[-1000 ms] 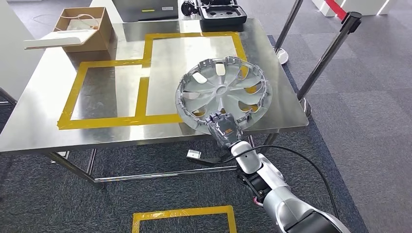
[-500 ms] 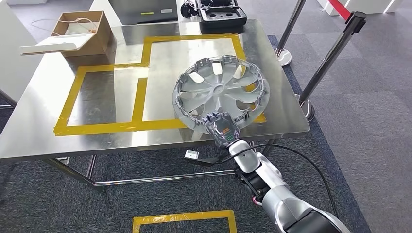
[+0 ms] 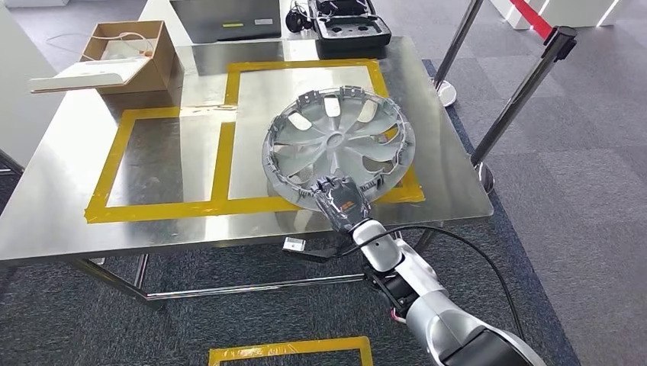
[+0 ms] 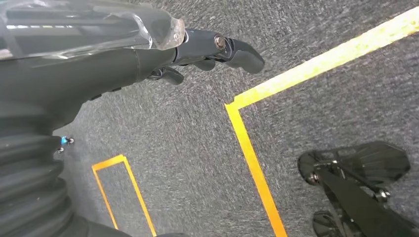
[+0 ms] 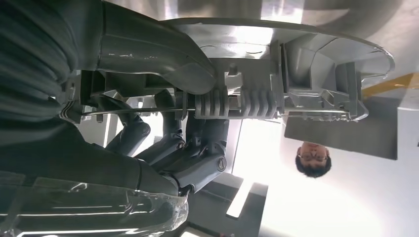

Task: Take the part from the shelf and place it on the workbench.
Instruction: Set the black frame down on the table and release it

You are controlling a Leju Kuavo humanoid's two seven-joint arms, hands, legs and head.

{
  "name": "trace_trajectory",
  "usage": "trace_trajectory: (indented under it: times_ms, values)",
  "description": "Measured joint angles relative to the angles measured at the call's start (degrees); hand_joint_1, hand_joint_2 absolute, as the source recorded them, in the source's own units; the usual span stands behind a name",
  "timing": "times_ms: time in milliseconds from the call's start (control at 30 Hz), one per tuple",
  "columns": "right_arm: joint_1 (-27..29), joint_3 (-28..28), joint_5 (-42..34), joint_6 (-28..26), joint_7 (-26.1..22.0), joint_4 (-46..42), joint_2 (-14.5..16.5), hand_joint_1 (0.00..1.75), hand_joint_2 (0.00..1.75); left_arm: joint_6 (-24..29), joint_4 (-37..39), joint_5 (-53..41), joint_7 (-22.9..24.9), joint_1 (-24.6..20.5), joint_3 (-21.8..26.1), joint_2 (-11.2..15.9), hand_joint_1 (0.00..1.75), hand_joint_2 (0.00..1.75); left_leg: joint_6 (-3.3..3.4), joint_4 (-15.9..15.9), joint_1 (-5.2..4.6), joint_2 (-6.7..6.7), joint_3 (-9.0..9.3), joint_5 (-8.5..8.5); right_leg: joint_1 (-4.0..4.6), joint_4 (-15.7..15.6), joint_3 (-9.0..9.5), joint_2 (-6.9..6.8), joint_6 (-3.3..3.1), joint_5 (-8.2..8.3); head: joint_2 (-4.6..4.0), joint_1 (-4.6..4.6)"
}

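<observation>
My right hand (image 3: 341, 200) grasps the near rim of the wheel cover (image 3: 338, 145), held over the right half of the tabletop (image 3: 69, 206), above the larger yellow tape outline (image 3: 233, 72). To place it well, I should lower it level, inside the outline, and release only once it is supported. Compared with a second ago, the cover sits farther in from the near edge. My left hand (image 4: 207, 47) hangs over the carpet, fingers apart and empty.

Silver part (image 3: 339, 145), yellow tape (image 3: 223, 152)
</observation>
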Motion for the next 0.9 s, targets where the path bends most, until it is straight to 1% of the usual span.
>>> trace_trajectory:
  times_ms: [33,67,100,133,167,200,233,267,300,333,367,400,433,500,533,567,600,633,667,700,733,767,800,833,867,900]
  values:
    - [0.01,0.07,-0.06,-0.01,0.0,0.0,0.01,1.75,1.75,-0.02,0.0,0.0,0.08,-0.02,0.01,-0.01,0.0,1.75,0.39,-0.12,0.09,0.0,0.19,-0.06,-0.05,1.47,-0.68,-0.06,0.28,-0.82,0.0,0.11]
    - [0.03,0.15,-0.12,-0.01,0.0,0.0,0.01,1.75,1.75,-0.03,0.0,-0.01,0.16,-0.04,0.02,-0.01,0.0,1.75,0.73,-0.21,0.16,0.01,0.4,-0.17,-0.1,4.19,-2.03,-0.13,0.5,-2.09,0.0,0.21]
    - [0.08,0.21,-0.18,-0.02,0.0,0.01,0.01,1.75,1.75,-0.03,0.0,-0.01,0.2,-0.04,0.02,0.0,0.0,1.75,0.99,-0.2,0.13,0.02,0.56,-0.33,-0.12,8.04,-3.95,-0.16,0.64,-3.61,0.0,0.32]
    - [0.17,0.27,-0.22,-0.02,0.0,0.02,-0.01,1.75,1.75,-0.04,0.0,-0.01,0.25,-0.03,0.04,0.01,0.0,1.75,1.17,-0.19,0.09,0.02,0.72,-0.5,-0.14,12.26,-6.27,-0.17,0.73,-4.99,0.0,0.34]
    - [0.32,0.32,-0.26,-0.02,0.0,0.04,-0.03,1.75,1.75,-0.04,0.0,-0.01,0.28,-0.01,0.07,0.02,0.0,1.75,1.27,-0.18,0.05,-0.01,0.93,-0.69,-0.14,15.5,-8.25,-0.17,0.76,-5.64,0.0,0.34]
    - [0.5,0.38,-0.29,-0.02,0.0,0.08,-0.06,1.75,1.75,-0.04,0.0,-0.01,0.3,0.0,0.1,0.02,0.0,1.75,1.3,-0.16,0.02,-0.07,1.2,-0.91,-0.13,16.85,-9.36,-0.17,0.7,-5.24,0.0,0.35]
    - [0.65,0.43,-0.34,-0.02,0.01,0.14,-0.09,1.75,1.75,-0.04,0.0,-0.02,0.31,0.0,0.14,0.01,0.0,1.75,1.25,-0.16,0.01,-0.15,1.55,-1.17,-0.13,15.82,-9.35,-0.18,0.54,-3.74,0.0,0.35]
    - [0.77,0.49,-0.38,-0.04,0.01,0.2,-0.11,1.75,1.75,-0.03,0.0,-0.05,0.32,0.0,0.17,-0.01,0.0,1.75,1.15,-0.15,0.01,-0.22,1.98,-1.46,-0.12,12.58,-8.21,-0.19,0.29,-1.43,0.0,0.36]
    - [0.81,0.54,-0.42,-0.05,0.02,0.24,-0.12,1.75,1.75,-0.04,0.0,-0.08,0.32,0.0,0.19,-0.03,0.0,1.75,0.98,-0.17,0.01,-0.26,2.37,-1.76,-0.09,8.37,-6.54,-0.24,-0.01,0.83,0.0,0.37]
    - [0.8,0.6,-0.45,-0.06,0.04,0.28,-0.13,1.75,1.75,-0.05,0.0,-0.11,0.32,-0.01,0.21,-0.05,0.0,1.75,0.74,-0.14,-0.08,-0.29,2.63,-2.05,0.0,4.62,-4.88,-0.29,-0.24,2.38,0.0,0.33]
    - [0.76,0.65,-0.46,-0.09,0.05,0.29,-0.11,1.75,1.75,-0.07,0.0,-0.14,0.32,-0.02,0.22,-0.07,0.0,1.75,0.46,-0.15,-0.15,-0.29,2.72,-2.26,0.11,2.05,-3.71,-0.33,-0.43,3.11,0.0,0.32]
    - [0.74,0.68,-0.48,-0.11,0.09,0.3,-0.11,1.75,1.75,-0.09,0.0,-0.17,0.31,0.0,0.24,-0.08,0.0,1.75,0.17,-0.19,-0.2,-0.26,2.71,-2.39,0.25,0.83,-3.13,-0.33,-0.57,3.11,0.0,0.27]
    - [0.75,0.71,-0.52,-0.14,0.15,0.31,-0.13,1.75,1.75,-0.1,0.0,-0.21,0.29,0.01,0.26,-0.09,0.0,1.75,-0.14,-0.26,-0.23,-0.22,2.69,-2.45,0.38,0.58,-2.95,-0.27,-0.7,2.83,0.0,0.24]
    - [0.87,0.69,-0.68,-0.19,0.34,0.31,-0.19,1.75,1.75,-0.09,0.0,-0.33,0.23,0.0,0.27,-0.12,0.0,1.75,-0.76,-0.28,-0.15,-0.12,2.73,-2.78,0.22,0.22,-2.7,-0.15,-1.11,2.7,0.0,0.23]
    - [0.92,0.67,-0.76,-0.2,0.44,0.31,-0.21,1.75,1.75,-0.06,0.0,-0.37,0.19,-0.03,0.27,-0.12,0.0,1.75,-1.06,0.64,-0.13,-0.06,2.3,-3.39,0.07,0.0,-2.45,-0.14,-1.37,2.65,0.0,0.16]
    - [0.94,0.66,-0.81,-0.22,0.54,0.3,-0.2,1.75,1.75,-0.02,-0.01,-0.39,0.16,-0.07,0.28,-0.08,0.0,1.75,-1.29,2.7,-0.1,0.01,1.24,-4.45,-0.1,-0.19,-2.17,-0.14,-1.6,2.59,0.0,0.08]
    - [0.97,0.65,-0.81,-0.23,0.6,0.3,-0.19,1.75,1.75,0.02,-0.01,-0.4,0.13,-0.07,0.29,-0.03,0.0,1.75,-1.44,6.03,-0.06,0.08,-0.58,-5.88,-0.15,-0.25,-1.98,-0.14,-1.82,2.48,0.0,0.02]
    - [1.02,0.65,-0.82,-0.25,0.64,0.31,-0.18,1.75,1.75,0.06,-0.01,-0.4,0.12,-0.05,0.3,0.04,0.0,1.75,-1.54,10.08,-0.04,0.12,-2.89,-7.37,-0.15,-0.25,-1.85,-0.14,-2.03,2.33,0.0,-0.05]
    - [1.14,0.66,-0.81,-0.26,0.66,0.31,-0.17,1.75,1.75,0.08,-0.01,-0.4,0.12,0.0,0.31,0.08,0.0,1.75,-1.6,13.68,-0.02,0.13,-5.1,-8.32,-0.14,-0.24,-1.69,-0.13,-2.13,2.18,0.0,-0.04]
    - [1.33,0.66,-0.81,-0.26,0.66,0.32,-0.18,1.75,1.75,0.08,-0.01,-0.4,0.12,0.05,0.32,0.09,0.0,1.75,-1.62,15.67,-0.01,0.14,-6.62,-8.23,-0.13,-0.24,-1.44,-0.12,-2.18,1.98,0.0,-0.04]
    - [1.55,0.66,-0.81,-0.26,0.66,0.33,-0.19,1.75,1.75,0.08,0.0,-0.4,0.12,0.07,0.32,0.09,0.0,1.75,-1.61,15.38,0.0,0.15,-7.02,-6.96,-0.13,-0.23,-1.11,-0.1,-2.15,1.75,0.0,-0.04]
    - [1.74,0.66,-0.81,-0.26,0.66,0.34,-0.18,1.75,1.75,0.08,-0.01,-0.4,0.12,0.07,0.32,0.1,0.0,1.75,-1.56,12.78,0.01,0.16,-6.24,-4.71,-0.14,-0.23,-0.69,-0.07,-2.05,1.47,0.0,-0.04]
    - [1.87,0.67,-0.81,-0.26,0.66,0.34,-0.17,1.75,1.75,0.08,-0.01,-0.4,0.12,0.06,0.32,0.14,0.0,1.75,-1.47,8.76,0.02,0.17,-4.71,-2.12,-0.15,-0.23,-0.29,-0.05,-1.89,1.17,0.0,-0.06]
    - [1.87,0.67,-0.82,-0.27,0.68,0.33,-0.16,1.75,1.75,0.08,-0.01,-0.4,0.12,0.03,0.32,0.16,0.0,1.75,-1.39,4.99,-0.04,0.17,-2.96,-0.38,0.0,-0.17,-0.03,-0.01,-1.63,0.87,0.0,-0.1]
    - [1.81,0.67,-0.83,-0.27,0.71,0.33,-0.16,1.75,1.75,0.08,-0.01,-0.4,0.12,0.0,0.32,0.19,0.0,1.75,-1.24,2.18,-0.1,0.15,-1.62,0.6,0.14,-0.13,0.08,0.04,-1.38,0.64,0.0,-0.11]
    - [1.75,0.66,-0.84,-0.28,0.76,0.32,-0.17,1.75,1.75,0.08,-0.01,-0.42,0.13,0.0,0.32,0.19,0.0,1.75,-1.05,0.73,-0.17,0.12,-0.9,0.77,0.26,-0.12,0.09,0.09,-1.13,0.49,0.0,-0.09]
